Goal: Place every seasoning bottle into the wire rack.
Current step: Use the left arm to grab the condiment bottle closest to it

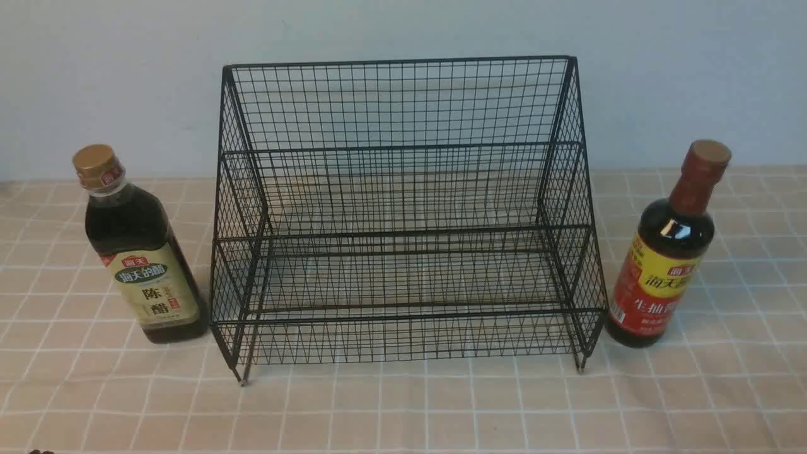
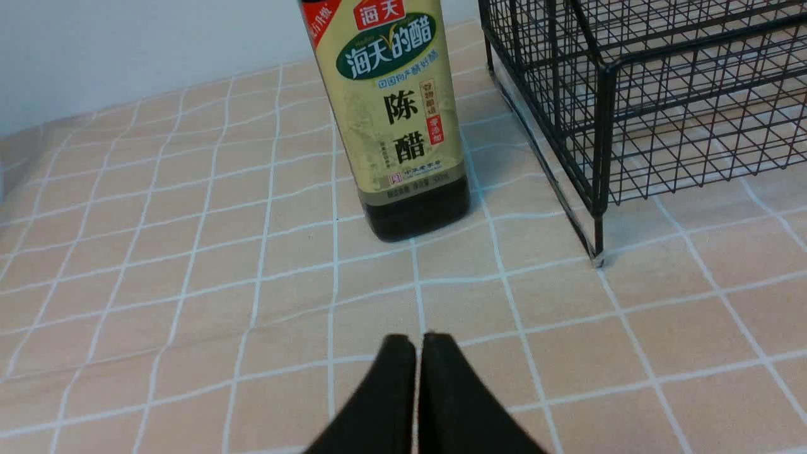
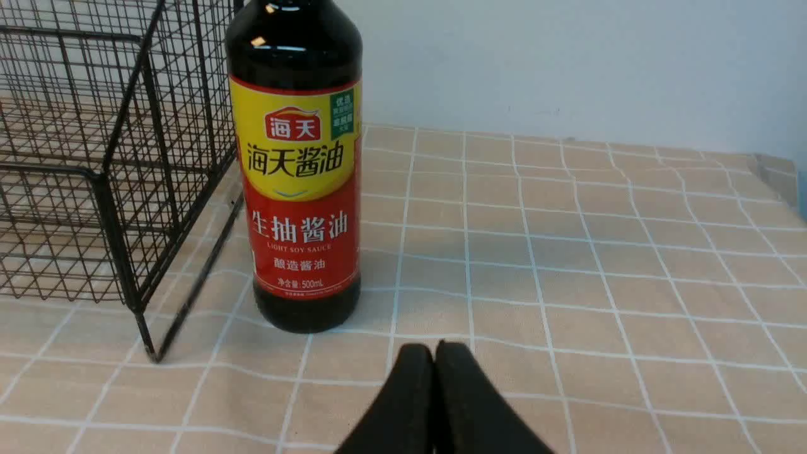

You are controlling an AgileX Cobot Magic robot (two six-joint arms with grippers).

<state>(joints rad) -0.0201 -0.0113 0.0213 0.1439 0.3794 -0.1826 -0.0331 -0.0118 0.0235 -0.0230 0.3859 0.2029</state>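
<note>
Wire rack (image 1: 403, 234) — flanked by gold-capped bottle (image 1: 142, 265) and red-capped bottle (image 1: 668, 265).

Wire rack (image 1: 403, 146) open at front & top; gold-cap bottle (image 1: 142, 265) just L, red-cap bottle (image 1: 665, 265) just R.

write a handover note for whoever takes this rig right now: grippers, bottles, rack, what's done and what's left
Left gripper: shut, empty, low over the tablecloth, short of the gold-cap bottle.
Right gripper: shut, empty, short of the red-cap bottle.
Both bottles stand upright on the cloth, gold-cap on the left of the wire rack, red-cap on its right.
Done: nothing; neither bottle is in the rack.
Left: open each gripper, grasp its bottle, set both into the rack.
</note>
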